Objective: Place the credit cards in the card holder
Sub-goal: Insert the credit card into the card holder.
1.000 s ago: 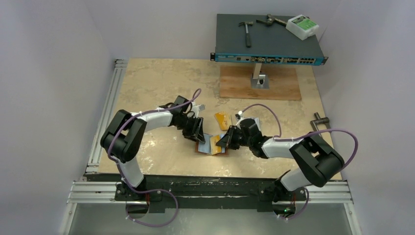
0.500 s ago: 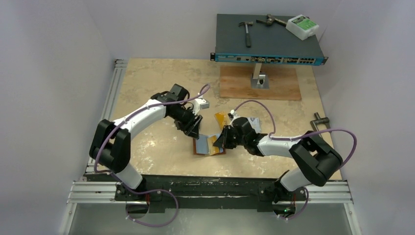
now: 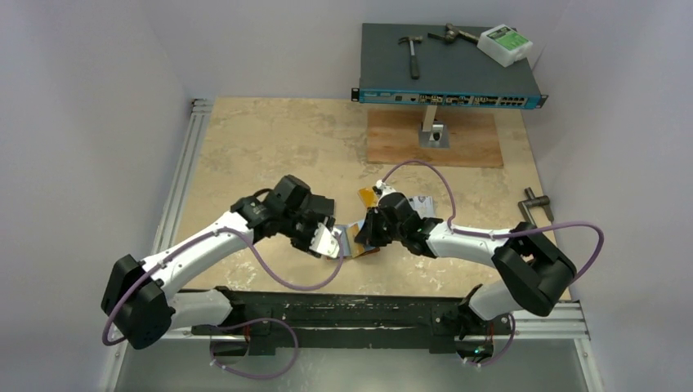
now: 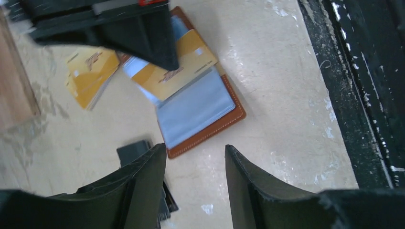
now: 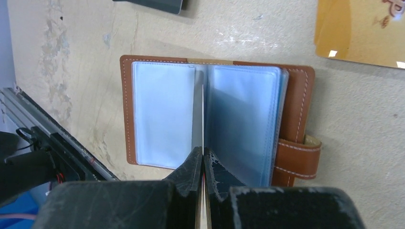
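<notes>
The card holder [image 5: 157, 114] lies open and flat at the middle of the counter [image 3: 270, 147], close to its near edge. It is tan leather with pale stitching, clear bluish sleeves fanned on both leaves, and a snap tab hanging off one side. The right claw [image 5: 203, 155] hangs directly over the fold, clenched on what we take to be a gold card [image 4: 174, 67]. The card stands edge-on, its long axis in line with the spine.

We judge that sliding it in depends on that edge meeting a sleeve mouth, and we cannot see which one. The left claw [image 4: 195, 152] is released and empty, just beside the holder's left leaf. A second gold card [image 5: 358, 28] and a black card [image 4: 138, 152] lie loose near the holder.
</notes>
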### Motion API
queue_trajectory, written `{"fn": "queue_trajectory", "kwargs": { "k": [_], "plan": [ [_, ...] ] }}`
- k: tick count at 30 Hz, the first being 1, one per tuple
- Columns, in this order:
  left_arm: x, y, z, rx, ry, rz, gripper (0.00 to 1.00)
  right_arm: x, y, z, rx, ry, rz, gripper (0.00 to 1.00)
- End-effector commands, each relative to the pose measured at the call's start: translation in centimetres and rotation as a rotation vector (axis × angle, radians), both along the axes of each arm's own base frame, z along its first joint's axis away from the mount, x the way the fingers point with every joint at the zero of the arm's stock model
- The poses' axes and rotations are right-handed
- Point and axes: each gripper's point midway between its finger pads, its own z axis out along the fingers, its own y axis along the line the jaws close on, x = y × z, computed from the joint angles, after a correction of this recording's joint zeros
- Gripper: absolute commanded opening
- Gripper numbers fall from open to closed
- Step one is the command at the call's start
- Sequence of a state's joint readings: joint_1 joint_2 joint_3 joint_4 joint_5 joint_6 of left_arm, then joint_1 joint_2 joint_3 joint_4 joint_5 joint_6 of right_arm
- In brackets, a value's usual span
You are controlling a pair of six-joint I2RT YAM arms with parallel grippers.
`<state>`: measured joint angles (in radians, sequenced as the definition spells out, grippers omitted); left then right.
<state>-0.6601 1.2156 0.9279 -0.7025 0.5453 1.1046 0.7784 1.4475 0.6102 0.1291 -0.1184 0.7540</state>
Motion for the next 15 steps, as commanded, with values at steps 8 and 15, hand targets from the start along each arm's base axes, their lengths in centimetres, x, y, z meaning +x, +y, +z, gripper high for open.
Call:
{"fn": "queue_trajectory", "kwargs": {
  "k": [8, 15],
  "plan": [
    [1.9, -3.9, -5.0, 0.016, -0.231, -0.314, 0.43, 0.7, 0.5, 1.8, -0.032, -0.062, 0.015, 0.00],
    [1.5, -2.9, -8.8, 0.100, -0.236, -0.397, 0.40, 1.0, 1.5, 3.4, 0.027, -0.071, 0.016, 0.00]
  ]
}}
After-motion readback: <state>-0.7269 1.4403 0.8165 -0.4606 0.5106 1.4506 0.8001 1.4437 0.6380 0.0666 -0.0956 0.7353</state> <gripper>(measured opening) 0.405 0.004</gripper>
